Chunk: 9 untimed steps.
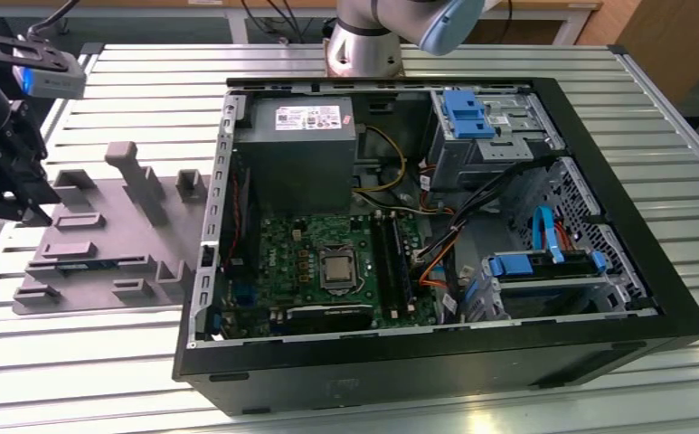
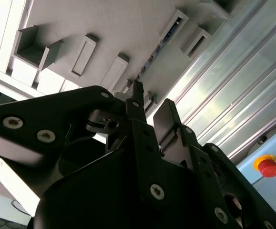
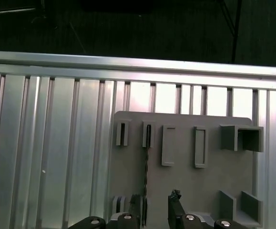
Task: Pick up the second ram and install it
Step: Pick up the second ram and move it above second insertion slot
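Two parted fingers (image 3: 177, 207) leave the tool (image 3: 158, 210) empty; the second ram (image 3: 146, 162) shows edge-on, partly hidden.

Second ram (image 3: 146, 171) in tray (image 1: 96, 217) on table (image 1: 84, 362), exterior view's left of case (image 1: 446, 362).

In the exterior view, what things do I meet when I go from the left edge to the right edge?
From the left: black robot gripper → flat grey plastic holder plate → green motherboard inside the open black computer case → blue plastic drive bracket at the case's right side.
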Available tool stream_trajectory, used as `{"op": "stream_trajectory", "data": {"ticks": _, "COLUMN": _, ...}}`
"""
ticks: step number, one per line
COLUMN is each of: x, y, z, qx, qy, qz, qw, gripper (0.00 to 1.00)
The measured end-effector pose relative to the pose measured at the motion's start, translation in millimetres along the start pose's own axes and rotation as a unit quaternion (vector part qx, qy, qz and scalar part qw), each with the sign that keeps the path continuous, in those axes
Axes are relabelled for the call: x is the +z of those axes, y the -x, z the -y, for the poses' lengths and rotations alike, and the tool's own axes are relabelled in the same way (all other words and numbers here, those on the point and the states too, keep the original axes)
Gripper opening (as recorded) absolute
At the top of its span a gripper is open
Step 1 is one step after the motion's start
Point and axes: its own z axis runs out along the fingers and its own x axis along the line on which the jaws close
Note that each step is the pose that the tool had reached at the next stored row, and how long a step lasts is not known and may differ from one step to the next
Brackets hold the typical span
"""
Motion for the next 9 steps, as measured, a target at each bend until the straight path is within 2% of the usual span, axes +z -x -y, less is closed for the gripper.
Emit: {"op": "stream_trajectory", "data": {"ticks": 9, "x": 16.4, "y": -2.8, "z": -2.7, "qx": 0.0, "qy": -0.0004, "qz": 0.0001, "qw": 1.0, "gripper": 0.36}}
